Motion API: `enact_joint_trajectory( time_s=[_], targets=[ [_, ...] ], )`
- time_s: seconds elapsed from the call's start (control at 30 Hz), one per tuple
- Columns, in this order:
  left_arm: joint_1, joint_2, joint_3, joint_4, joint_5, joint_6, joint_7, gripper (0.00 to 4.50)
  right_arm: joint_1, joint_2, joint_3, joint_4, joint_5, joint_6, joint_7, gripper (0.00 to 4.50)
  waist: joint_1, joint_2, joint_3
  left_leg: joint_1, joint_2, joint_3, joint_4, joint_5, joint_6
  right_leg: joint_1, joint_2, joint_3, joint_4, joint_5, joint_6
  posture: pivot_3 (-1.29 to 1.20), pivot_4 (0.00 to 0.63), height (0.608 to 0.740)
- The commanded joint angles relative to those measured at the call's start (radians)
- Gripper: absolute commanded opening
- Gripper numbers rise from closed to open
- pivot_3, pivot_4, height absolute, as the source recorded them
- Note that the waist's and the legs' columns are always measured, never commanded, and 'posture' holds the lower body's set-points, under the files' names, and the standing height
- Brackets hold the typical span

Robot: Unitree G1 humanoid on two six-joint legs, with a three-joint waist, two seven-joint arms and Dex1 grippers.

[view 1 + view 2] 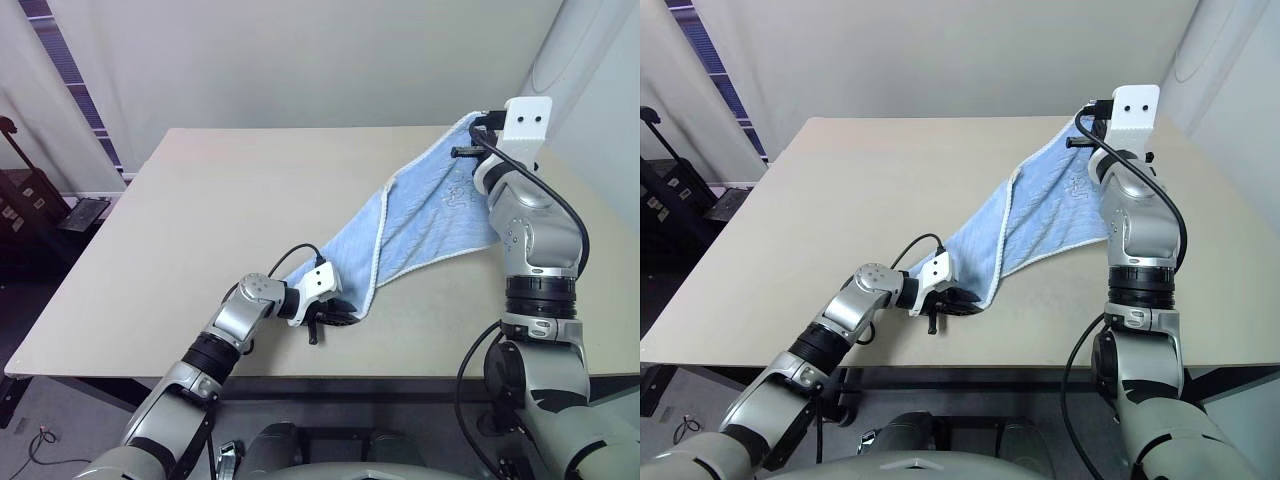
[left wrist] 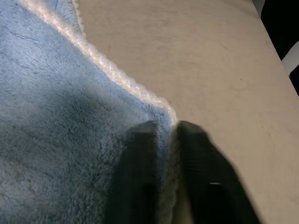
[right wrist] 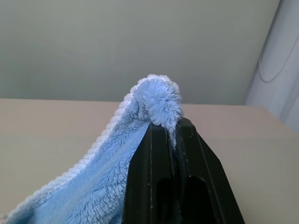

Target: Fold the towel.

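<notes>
Both grippers, left gripper (image 2: 166,140) and right gripper (image 3: 173,128), are clamping towel (image 1: 430,215) corners between closed jaws, stretching it for folding

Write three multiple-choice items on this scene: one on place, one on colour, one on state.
1. Where is the towel's far corner?
A. Held above the table by the right gripper
B. Flat on the table
C. On the floor

2. What colour is the towel?
A. Red
B. Light blue, whitish hem
C. Green

3. How is the left gripper?
A. Open, off the towel
B. Holding a cup
C. Shut on the towel's edge

Key: 1 A, the corner bulges above shut fingers; 2 B, seen in every view; 3 C, fingers pinch the hem.
</notes>
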Motion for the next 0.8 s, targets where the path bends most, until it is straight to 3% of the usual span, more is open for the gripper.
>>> enact_joint_trajectory(
  time_s=[0.03,0.23,0.5,0.63,0.8],
  targets=[
    [-0.003,0.006,-0.021,0.016,0.016,0.025,-0.016,0.03,-0.014,-0.011,-0.02,-0.04,0.002,-0.01,-0.011,0.0,0.0,0.0,0.0,0.0,0.0,0.0,0.0,0.0,0.0,0.0,0.0,0.0,0.0,0.0,0.0,0.0,0.0,0.722],
    [-0.015,0.006,0.052,-0.005,-0.054,0.053,-0.033,0.03,-0.001,-0.01,-0.024,-0.047,0.004,-0.013,-0.013,0.0,0.0,0.0,0.0,0.0,0.0,0.0,0.0,0.0,0.0,0.0,0.0,0.0,0.0,0.0,0.0,0.0,0.0,0.722],
    [-0.19,0.108,0.381,0.045,-0.308,0.222,-0.047,0.03,0.065,-0.046,-0.076,-0.056,0.029,-0.027,0.014,0.0,-0.001,-0.002,0.001,-0.002,0.001,-0.001,0.001,0.0,0.0,0.0,0.001,-0.001,0.001,0.0,0.0,0.0,0.0,0.722],
    [-0.315,0.159,0.529,0.202,-0.385,0.243,-0.019,0.03,0.092,-0.067,-0.086,-0.052,0.038,-0.044,0.033,0.0,-0.001,-0.002,0.001,-0.002,0.001,0.0,0.001,0.0,0.0,0.0,0.002,-0.001,0.0,0.0,0.001,0.0,0.0,0.722],
    [-0.54,0.183,0.682,0.567,-0.393,0.101,0.135,0.03,0.102,-0.073,-0.109,-0.029,0.081,-0.081,0.095,0.0,0.0,-0.004,0.002,-0.001,0.001,-0.001,0.002,0.0,0.001,0.003,0.003,-0.001,0.001,0.002,0.003,0.0,0.0,0.722]
  ],
)
